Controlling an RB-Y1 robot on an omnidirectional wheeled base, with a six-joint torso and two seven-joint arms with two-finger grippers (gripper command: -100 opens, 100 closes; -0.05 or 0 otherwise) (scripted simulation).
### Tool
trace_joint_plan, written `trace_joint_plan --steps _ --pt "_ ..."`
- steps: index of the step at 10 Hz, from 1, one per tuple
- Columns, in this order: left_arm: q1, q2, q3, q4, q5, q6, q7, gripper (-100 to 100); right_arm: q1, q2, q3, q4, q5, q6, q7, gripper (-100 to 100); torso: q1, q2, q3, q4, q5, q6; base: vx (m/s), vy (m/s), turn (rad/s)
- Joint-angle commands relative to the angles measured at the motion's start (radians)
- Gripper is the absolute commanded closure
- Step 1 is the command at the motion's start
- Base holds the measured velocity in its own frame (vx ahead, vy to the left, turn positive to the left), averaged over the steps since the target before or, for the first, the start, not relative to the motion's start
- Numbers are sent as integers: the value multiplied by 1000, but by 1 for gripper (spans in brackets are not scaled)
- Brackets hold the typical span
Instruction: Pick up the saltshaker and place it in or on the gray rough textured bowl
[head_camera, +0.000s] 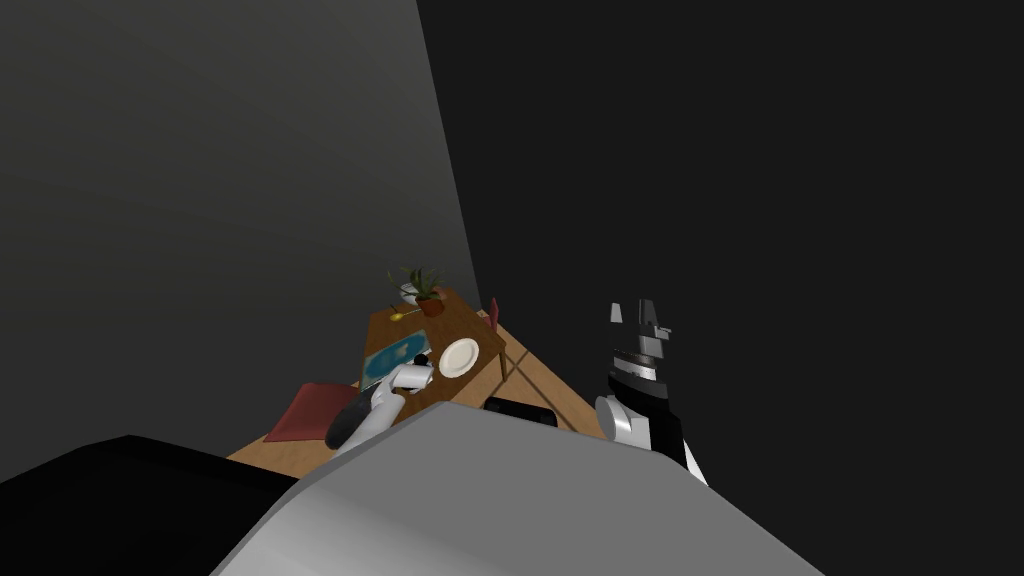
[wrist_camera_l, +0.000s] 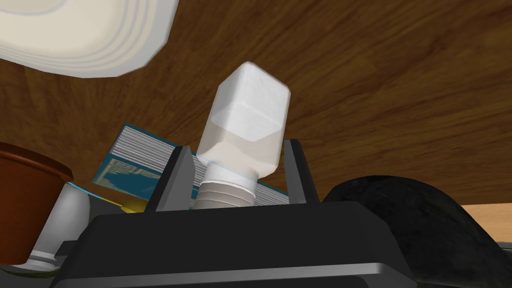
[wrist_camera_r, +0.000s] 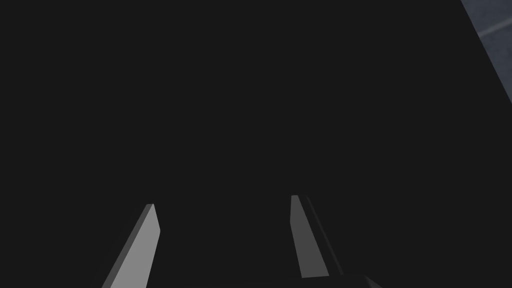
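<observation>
Holding the saltshaker (wrist_camera_l: 247, 125) in our left gripper (wrist_camera_l: 239, 145) at the moment. Both fingers (wrist_camera_l: 175, 175) are clamped on it low down, right where the ribbed cap end meets the square white body. Most of the body sticks out past the fingertips and leans a bit to one side.

In the head view the left gripper (head_camera: 415, 376) is over the near part of the wooden table (head_camera: 465, 318). It sits between the blue book (head_camera: 395, 355) on the left and the white plate (head_camera: 459, 357) on the right. A potted plant (head_camera: 425, 285) stands at the far end.

Our guess on handling: it's small, light and stiff, with smooth hard sides, so those thin blades could let it swivel. The flat faces are the sensible place to squeeze, and the ribbed neck gives a bit of extra bite. With the hold this far toward the cap, the long end could swing, so we'd go slow. We'd set it down rather than drop it, since we can't tell how fragile it is.

The dark, rough, rounded thing just beside the gripper body is what we take for the bowl (wrist_camera_l: 415, 220), though we're not certain.

The right gripper (head_camera: 632, 312) is raised off to the right, well apart from the table, with its fingers spread and nothing between them.
</observation>
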Motion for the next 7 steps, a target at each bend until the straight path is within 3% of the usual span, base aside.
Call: trace_joint_plan --steps 1,3,4,5,6,7 --pt "6 4 2 -35 7 32 -2 100 0 0 0 0 0 0 0 0 0 0 0 0 0 0 -16 -18 -7" --pt "13 8 3 -73 14 66 -4 100 0 0 0 0 0 0 0 0 -2 1 1 0 0 0 -20 -21 -6" --pt "14 6 3 -67 12 55 -4 100 0 0 0 0 0 0 0 0 -2 2 1 1 -1 0 -9 -10 -1" --pt "14 6 3 -71 12 61 -4 0 0 0 0 0 0 0 0 0 -1 1 1 0 0 0 0 0 0" --pt "2 10 -19 -90 11 96 6 100 0 0 0 0 0 0 0 0 -1 1 0 0 0 0 -16 -70 -61" --pt "-4 13 -28 -99 8 112 11 100 0 0 0 0 0 0 0 0 -5 0 0 0 0 2 -43 -99 -57"
